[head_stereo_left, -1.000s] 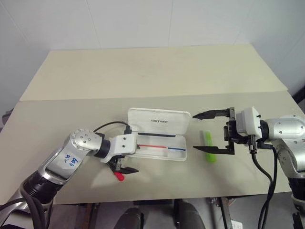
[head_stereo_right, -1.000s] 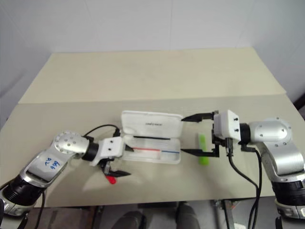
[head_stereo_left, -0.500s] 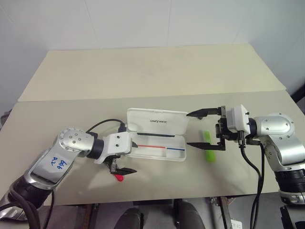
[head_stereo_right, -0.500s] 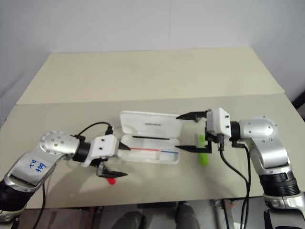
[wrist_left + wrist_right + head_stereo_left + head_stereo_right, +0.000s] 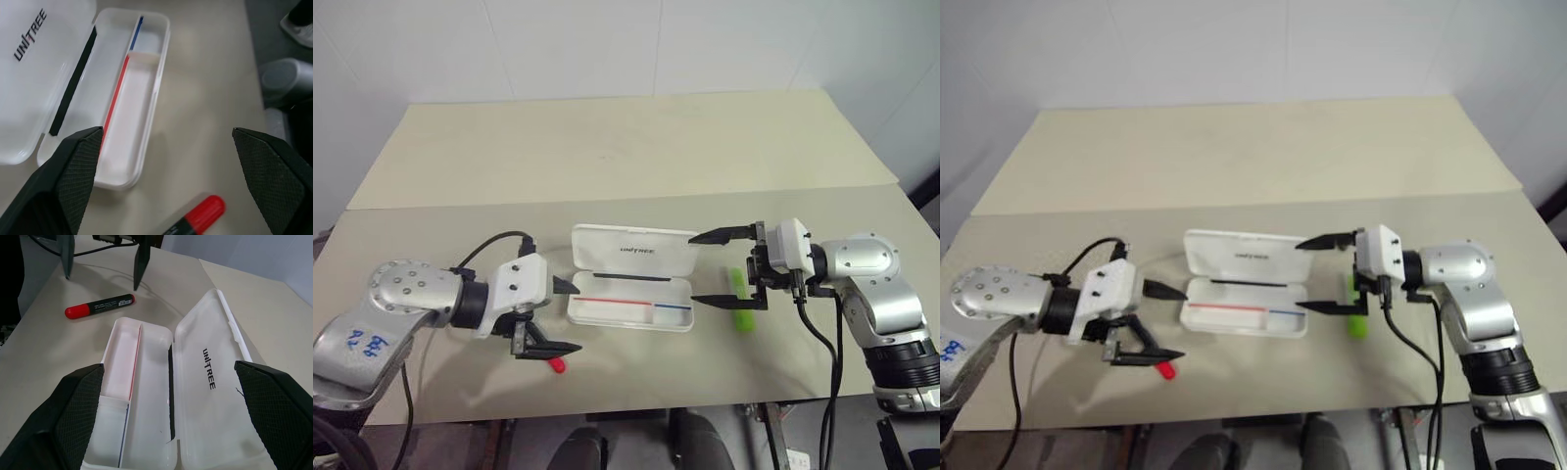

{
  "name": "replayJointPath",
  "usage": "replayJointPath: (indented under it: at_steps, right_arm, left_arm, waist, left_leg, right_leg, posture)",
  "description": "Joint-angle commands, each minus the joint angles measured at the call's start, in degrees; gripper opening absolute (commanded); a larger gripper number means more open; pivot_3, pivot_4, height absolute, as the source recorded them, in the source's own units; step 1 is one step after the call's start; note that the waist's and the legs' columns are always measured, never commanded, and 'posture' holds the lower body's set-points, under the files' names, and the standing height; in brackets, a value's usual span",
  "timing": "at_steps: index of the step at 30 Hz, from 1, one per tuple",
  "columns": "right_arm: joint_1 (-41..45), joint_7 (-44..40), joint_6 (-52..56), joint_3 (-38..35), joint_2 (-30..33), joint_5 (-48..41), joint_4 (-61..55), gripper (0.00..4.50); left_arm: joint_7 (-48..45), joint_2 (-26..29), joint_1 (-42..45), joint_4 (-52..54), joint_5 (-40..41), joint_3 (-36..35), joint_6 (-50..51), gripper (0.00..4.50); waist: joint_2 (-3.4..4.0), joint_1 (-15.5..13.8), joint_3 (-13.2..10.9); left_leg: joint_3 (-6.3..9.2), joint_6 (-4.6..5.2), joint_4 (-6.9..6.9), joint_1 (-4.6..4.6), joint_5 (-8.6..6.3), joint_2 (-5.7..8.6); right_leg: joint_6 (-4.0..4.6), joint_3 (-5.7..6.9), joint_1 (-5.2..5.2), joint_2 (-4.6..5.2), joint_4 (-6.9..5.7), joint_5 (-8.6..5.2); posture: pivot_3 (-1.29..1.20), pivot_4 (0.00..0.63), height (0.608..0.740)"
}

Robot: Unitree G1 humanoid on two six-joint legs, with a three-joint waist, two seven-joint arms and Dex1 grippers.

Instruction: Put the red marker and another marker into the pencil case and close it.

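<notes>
The pencil case lies open at mid-table, its lid folded back and its tray empty. The red marker rests on the table in front of the case's left end, also clear in the right wrist view. My left gripper hovers open just left of the case and above the marker, holding nothing. Right of the case lies the green highlighter. Over it my right gripper is open and pointing left at the case's right end.
The beige table has a wide bare stretch behind the case, with a seam running across it. White walls stand behind the table. Its front edge runs close under the marker.
My left gripper has risen and drawn back to the left, away from the case, still open. The red marker stays on the table. The right gripper edged slightly toward the case.
</notes>
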State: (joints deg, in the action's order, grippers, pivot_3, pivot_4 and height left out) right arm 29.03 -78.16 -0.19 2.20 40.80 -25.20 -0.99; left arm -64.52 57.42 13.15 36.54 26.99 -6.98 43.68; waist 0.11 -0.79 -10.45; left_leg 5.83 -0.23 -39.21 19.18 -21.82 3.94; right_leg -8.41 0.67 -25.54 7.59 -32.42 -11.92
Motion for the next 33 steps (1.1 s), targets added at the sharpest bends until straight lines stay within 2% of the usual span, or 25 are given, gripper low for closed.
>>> replayJointPath:
  at_steps: [1, 7, 11, 17, 20, 23, 27, 33]
  right_arm:
    - [1.0, -1.1, -1.6, -0.7, -0.1, -0.3, 0.2, 4.5]
    - [3.3, -2.4, -2.7, -0.4, -0.5, 0.2, 3.7, 4.5]
    - [4.0, -2.4, -2.7, 0.0, -1.3, 0.5, 4.4, 4.5]
    - [4.6, -2.2, -2.5, 0.4, -2.2, 0.7, 4.8, 4.5]
    - [3.5, -1.4, -1.8, 0.1, -2.1, 0.5, 3.5, 4.5]
    - [3.0, -0.8, -1.6, 0.1, -2.1, 0.7, 3.1, 4.5]
    - [2.7, 0.3, -1.5, -0.3, -2.1, 0.9, 2.7, 4.5]
    - [1.8, 0.4, -1.0, -0.1, -1.9, 0.8, 2.1, 4.5]
  left_arm:
    - [-0.2, 2.2, -2.0, 2.4, 2.8, -5.3, 0.8, 4.48]
    - [-0.9, 4.5, -13.3, 6.5, 5.1, -18.0, 3.6, 4.48]
    - [-9.8, 6.3, -19.2, 2.7, -0.2, -21.6, -11.6, 4.48]
    - [-18.3, 11.7, -12.6, -10.4, -1.7, -16.9, -25.2, 4.48]
    - [-20.0, 12.4, -6.2, -15.3, -1.7, -12.9, -29.8, 4.48]
    - [-23.1, 12.8, -4.2, -18.0, -3.2, -9.7, -35.1, 4.48]
    - [-18.5, 12.9, -2.3, -17.2, -2.2, -7.2, -28.5, 4.48]
    - [-4.5, 10.8, -8.7, -2.4, 9.8, -14.6, -2.7, 4.48]
  waist:
    - [0.0, 0.1, 0.0]
    - [-0.01, 0.9, 0.0]
    - [-0.01, 0.9, 0.0]
    - [-0.01, 0.8, 0.0]
    - [-0.01, 1.0, 0.0]
    - [0.0, 1.1, 0.0]
    - [-0.01, 1.2, 0.0]
    - [-0.02, 1.1, 0.0]
  left_leg:
    - [0.0, 0.0, 0.0, -0.01, 0.0, 0.0]
    - [0.03, 0.0, 0.02, -0.01, -0.01, -0.03]
    - [0.0, -0.05, 0.03, -0.04, -0.05, -0.08]
    - [-0.08, -0.09, 0.03, -0.05, -0.03, -0.13]
    - [-0.1, -0.07, 0.04, -0.05, -0.04, -0.14]
    - [-0.14, -0.05, 0.06, -0.03, -0.08, -0.15]
    - [-0.2, 0.03, 0.07, 0.01, -0.17, -0.18]
    - [-0.14, 0.13, 0.07, 0.02, -0.25, -0.23]
  right_leg:
    - [0.01, 0.0, 0.0, 0.0, -0.01, 0.0]
    - [0.04, 0.0, 0.0, -0.01, 0.01, 0.01]
    - [0.09, 0.01, -0.03, -0.02, 0.01, -0.02]
    - [0.24, 0.07, -0.02, -0.08, 0.0, 0.03]
    - [0.23, 0.07, -0.03, -0.09, 0.0, 0.04]
    - [0.23, 0.13, -0.09, -0.1, 0.0, 0.04]
    - [0.23, 0.14, -0.22, -0.09, 0.01, 0.04]
    - [0.23, 0.12, -0.27, -0.09, -0.02, 0.04]
  posture:
    - [0.0, 0.15, 0.74]
    - [0.0, 0.15, 0.74]
    - [0.0, 0.15, 0.74]
    - [0.0, 0.15, 0.74]
    - [0.0, 0.15, 0.74]
    - [0.0, 0.15, 0.74]
    - [0.0, 0.15, 0.74]
    - [0.0, 0.15, 0.74]
